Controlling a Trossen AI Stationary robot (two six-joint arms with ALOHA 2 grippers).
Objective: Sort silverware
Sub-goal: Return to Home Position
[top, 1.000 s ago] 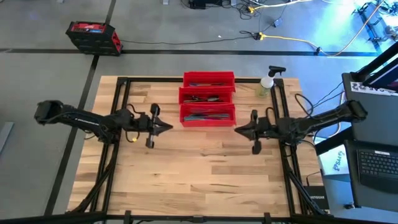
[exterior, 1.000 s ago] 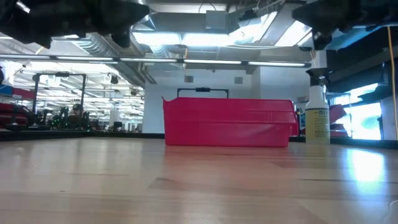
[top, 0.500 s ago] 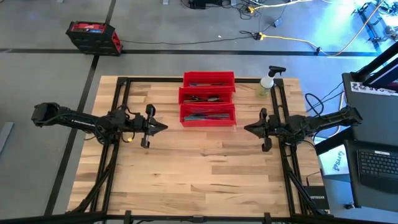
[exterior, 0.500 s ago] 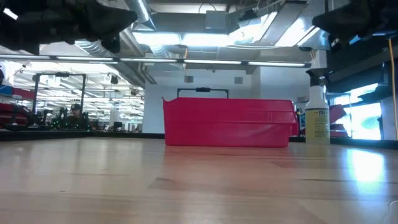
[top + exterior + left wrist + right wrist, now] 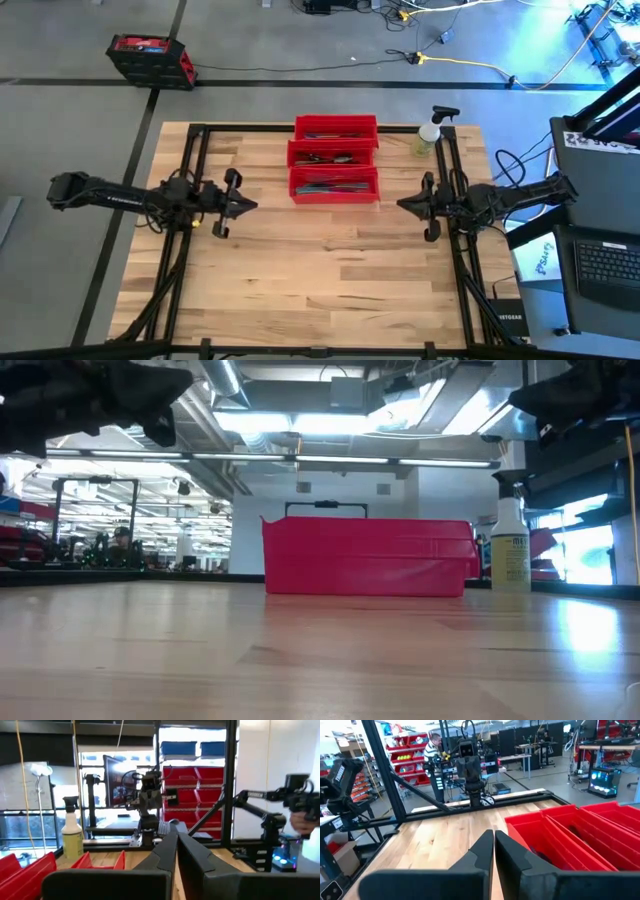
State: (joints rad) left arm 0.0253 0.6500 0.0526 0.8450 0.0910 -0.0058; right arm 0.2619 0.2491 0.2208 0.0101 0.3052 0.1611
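Nearest, bare pale planks of the desk (image 5: 330, 280). Farther in, on the left, the left end effector (image 5: 250, 204): clenched on nothing, fingers (image 5: 165, 852) pressed together, hanging above the wood, pointed toward the bins, about level with the front wall of the nearest one. Opposite, on the right, the right end effector (image 5: 402, 205): likewise clenched and empty (fingers (image 5: 482, 850) meeting tip to tip in its wrist view), also aloft, well apart from the bins. Between the two and running away, three red bins side against side: nearest bin (image 5: 334, 198), middle bin (image 5: 292, 153), far bin (image 5: 298, 128). In all three, silverware (image 5: 335, 184) lying lengthwise: bluish pieces in the nearest and the far one, darker pieces in the middle. Beyond, at the far right corner of the desk, a clear spray bottle (image 5: 429, 138), upright, near the far bin but apart from it. Past the desk, grey floor with a red-and-black case (image 5: 150, 58), and in the room a person (image 5: 434, 750) standing among shelves.
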